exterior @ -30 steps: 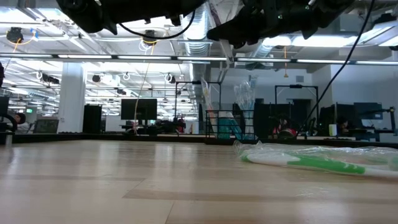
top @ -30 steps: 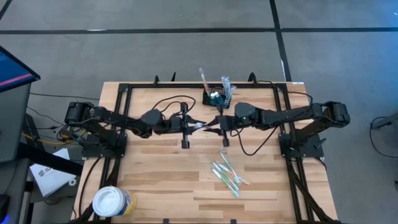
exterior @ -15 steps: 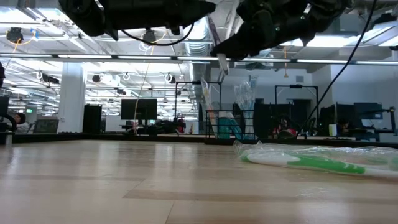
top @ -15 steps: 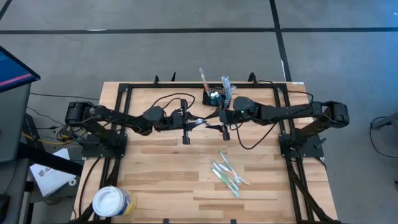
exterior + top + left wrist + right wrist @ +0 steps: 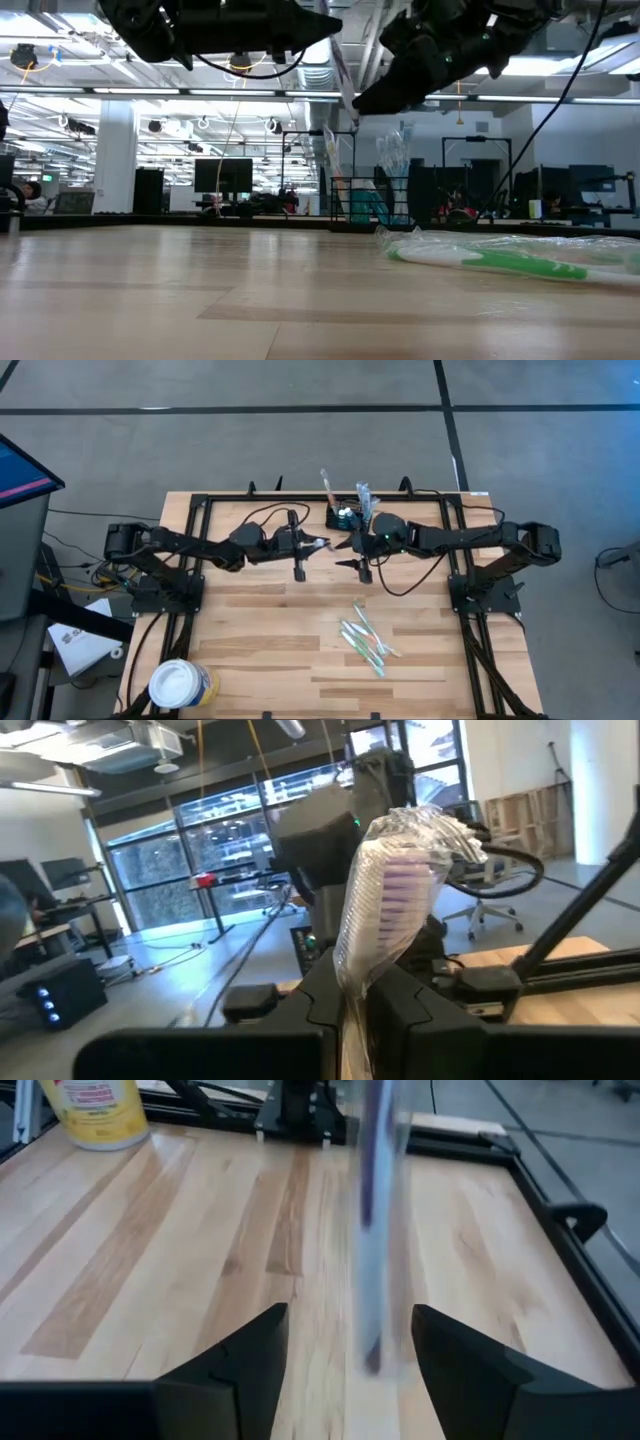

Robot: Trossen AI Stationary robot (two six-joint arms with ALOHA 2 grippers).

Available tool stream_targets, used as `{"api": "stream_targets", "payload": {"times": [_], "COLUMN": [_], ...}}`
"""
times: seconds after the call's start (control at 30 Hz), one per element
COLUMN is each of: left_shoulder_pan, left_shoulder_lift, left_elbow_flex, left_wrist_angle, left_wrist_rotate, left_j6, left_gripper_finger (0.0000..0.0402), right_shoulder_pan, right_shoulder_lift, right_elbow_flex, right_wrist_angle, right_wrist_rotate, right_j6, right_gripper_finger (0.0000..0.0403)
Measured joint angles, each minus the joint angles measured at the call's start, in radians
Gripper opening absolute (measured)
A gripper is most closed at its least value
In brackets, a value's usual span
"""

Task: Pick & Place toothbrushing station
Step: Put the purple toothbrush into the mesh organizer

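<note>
My left gripper (image 5: 322, 544) is shut on a toothbrush in a clear wrapper (image 5: 395, 885), high above the table's middle, just short of the black mesh toothbrushing station (image 5: 350, 517). The station stands near the far edge, with wrapped brushes sticking up out of it. My right gripper (image 5: 341, 554) faces the left one and is open. Its fingers (image 5: 250, 1355) stand on either side of the brush's handle (image 5: 375, 1230) without touching it. My left gripper pinches the wrapped toothbrush between its two fingers (image 5: 395, 1010), below the purple-bristled head, at the wrapper's upper part. The fingers come level from the table's left. The brush is lifted clear of the table and tilts slightly in the low view (image 5: 346, 78).
Several wrapped green-and-white toothbrushes (image 5: 365, 640) lie loose on the wood right of the middle. A round white tub (image 5: 183, 685) stands at the near left corner. A black frame (image 5: 200, 510) runs around the tabletop.
My right gripper has opened and let go of the wrapped toothbrush, and it has tipped downward. Both grippers have moved toward the far edge and the station. The brush stays in my left gripper, clear of the table.
</note>
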Motion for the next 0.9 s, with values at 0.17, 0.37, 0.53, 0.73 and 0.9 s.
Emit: {"api": "stream_targets", "payload": {"times": [0.17,0.37,0.53,0.73,0.9], "left_shoulder_pan": [0.036,0.096,0.15,0.189,0.225], "left_shoulder_lift": [-0.019,-0.02,-0.022,-0.025,-0.025], "left_elbow_flex": [0.0,0.001,0.002,0.002,0.002], "left_wrist_angle": [-0.011,-0.012,-0.018,-0.019,-0.021], "left_wrist_rotate": [0.0,0.036,0.093,0.189,0.177], "left_j6": [-0.002,-0.036,-0.054,-0.081,-0.084], "left_gripper_finger": [0.0009,0.0009,0.0009,0.0009,0.0009], "right_shoulder_pan": [-0.012,-0.011,-0.011,-0.028,-0.029], "right_shoulder_lift": [0.0,-0.001,-0.001,-0.001,-0.001], "right_elbow_flex": [0.0,0.002,0.0,0.0,0.0], "right_wrist_angle": [-0.024,-0.043,-0.089,-0.146,-0.169], "right_wrist_rotate": [0.0,0.002,-0.002,0.001,0.001], "right_j6": [0.016,0.025,0.039,0.039,0.039], "right_gripper_finger": [0.0194,0.0186,0.0184,0.0182,0.0176]}}
